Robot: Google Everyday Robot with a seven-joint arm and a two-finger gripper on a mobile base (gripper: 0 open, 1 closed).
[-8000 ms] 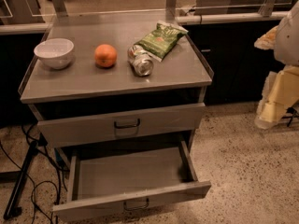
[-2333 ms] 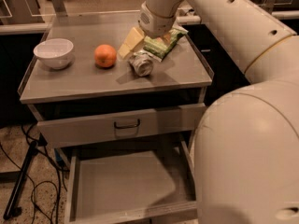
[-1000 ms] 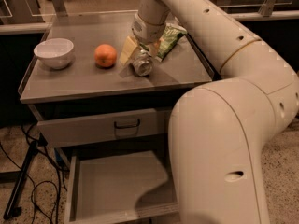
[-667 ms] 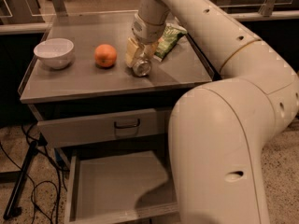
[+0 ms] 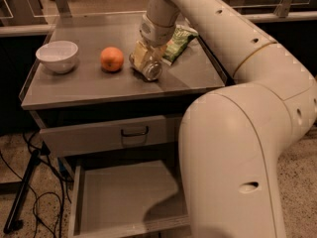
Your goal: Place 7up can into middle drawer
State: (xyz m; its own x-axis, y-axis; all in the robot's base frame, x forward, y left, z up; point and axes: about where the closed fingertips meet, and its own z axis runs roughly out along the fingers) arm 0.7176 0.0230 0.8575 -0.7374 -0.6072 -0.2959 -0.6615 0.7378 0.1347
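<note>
The 7up can (image 5: pixel 152 72) lies directly beneath the claw (image 5: pixel 142 59), long axis toward the bench (image 5: pixel 74 90) front. The claw is pinching, not spread.

arm: swings in from the right | end effector (image 5: pixel 143 59): comes down over 7up can (image 5: pixel 152 71) | can: now directly beneath it

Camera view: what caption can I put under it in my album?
Gripper down at the 7up can lying on the cabinet top beside an orange, middle drawer open below.
</note>
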